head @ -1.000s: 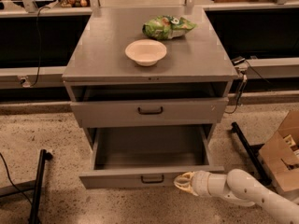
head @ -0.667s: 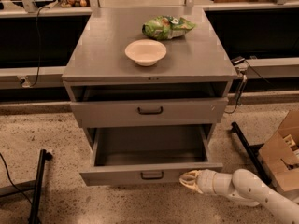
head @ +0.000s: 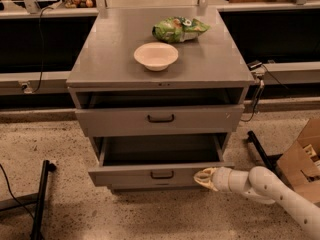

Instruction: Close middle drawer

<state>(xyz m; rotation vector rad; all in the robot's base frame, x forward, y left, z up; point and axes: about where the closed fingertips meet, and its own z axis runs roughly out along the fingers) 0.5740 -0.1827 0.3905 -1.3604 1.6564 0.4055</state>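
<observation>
The middle drawer (head: 125, 175) of the grey cabinet (head: 107, 59) stands pulled out, its low front bearing a small dark handle (head: 162, 174) and its plain grey box open to view. My gripper (head: 203, 178) is at the right end of that front, its cream fingers together and pressed against the front, with the white arm reaching in from the lower right. The taller top drawer (head: 200, 119) with its wider handle stands slightly out above it. The lowest drawer is hidden under the middle one.
A white bowl (head: 156, 56) and a green snack bag (head: 180, 29) lie on the cabinet top. A cardboard box (head: 300, 159) and a black bar (head: 259, 145) are on the floor at the right. A black stand leg (head: 40, 199) is at the lower left.
The middle drawer has slid partly back into the cabinet. My gripper has moved with its front, toward the cabinet.
</observation>
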